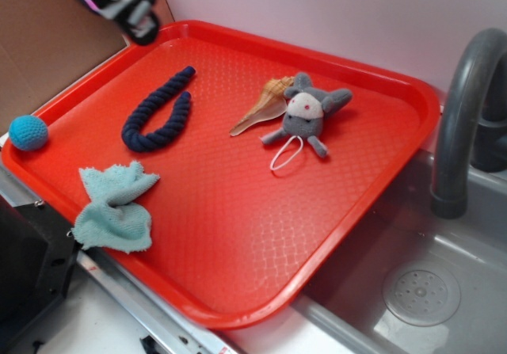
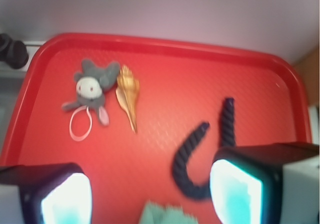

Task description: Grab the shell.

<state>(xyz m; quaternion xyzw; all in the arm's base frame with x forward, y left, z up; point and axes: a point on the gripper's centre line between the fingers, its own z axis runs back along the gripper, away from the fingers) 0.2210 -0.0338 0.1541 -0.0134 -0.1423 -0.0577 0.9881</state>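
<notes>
Exterior and wrist views of a red tray (image 1: 238,235) resting on the worktop beside a grey sink (image 1: 444,291) with a curved grey faucet (image 1: 463,108). The shell (image 1: 263,106), tan with a pale pointed tip, lies on the tray's upper central area, touching the left flank of a grey plush toy (image 1: 307,110) at its 3 o'clock; the shell's point is directed toward 8 o'clock in the exterior view. A white loop trails from the toy at 6 o'clock. A dark blue rope (image 1: 158,115), bent into a U, lies well apart at the shell's 9 o'clock. A pale blue-green cloth (image 1: 115,207) sits near the tray's lower left edge, and a blue ball (image 1: 28,132) rests at the tray's left rim. The claw (image 2: 150,194) hangs at the exterior view's upper left corner, above the tray's far left edge, well apart from the shell. In the wrist view its two fingers (image 2: 65,196) stand wide with nothing between them.
</notes>
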